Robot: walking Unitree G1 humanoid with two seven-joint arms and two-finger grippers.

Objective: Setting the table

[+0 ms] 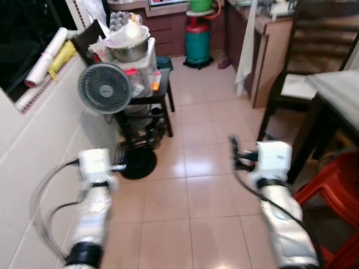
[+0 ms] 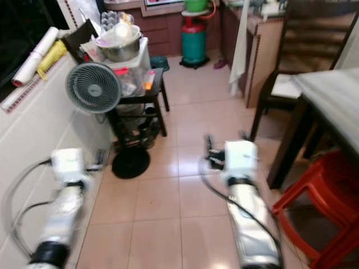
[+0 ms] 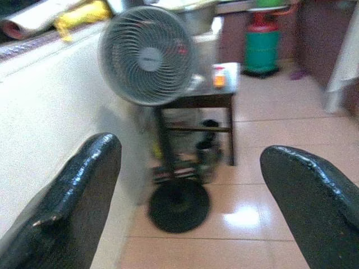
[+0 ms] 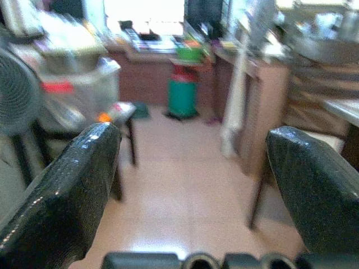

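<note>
Two silver arms are reaching forward over a glossy tiled floor (image 1: 196,190). Left gripper (image 3: 188,196): black fingers (image 3: 73,202) standing wide apart, holding nothing, pointing toward a grey pedestal fan (image 1: 104,88) whose round black base (image 1: 138,164) is resting on the tiles beside the white wall. Right gripper (image 4: 193,185): fingers (image 4: 61,196) likewise spread wide and empty, hovering above bare floor.

Behind the fan, a small dark side table (image 1: 151,95) is carrying a clear plastic container (image 1: 143,67) with a metal bowl (image 1: 130,47) on top. A green gas cylinder (image 1: 198,42) is standing farther back by wooden cabinets (image 1: 168,25).

On the robot's right, the dining table (image 2: 331,95) is showing a pale top on dark legs, a dark wooden chair (image 1: 314,56) standing beside it, and a red plastic stool (image 2: 320,207) sitting near its leg. A white cloth (image 1: 245,47) is hanging from the counter edge.
</note>
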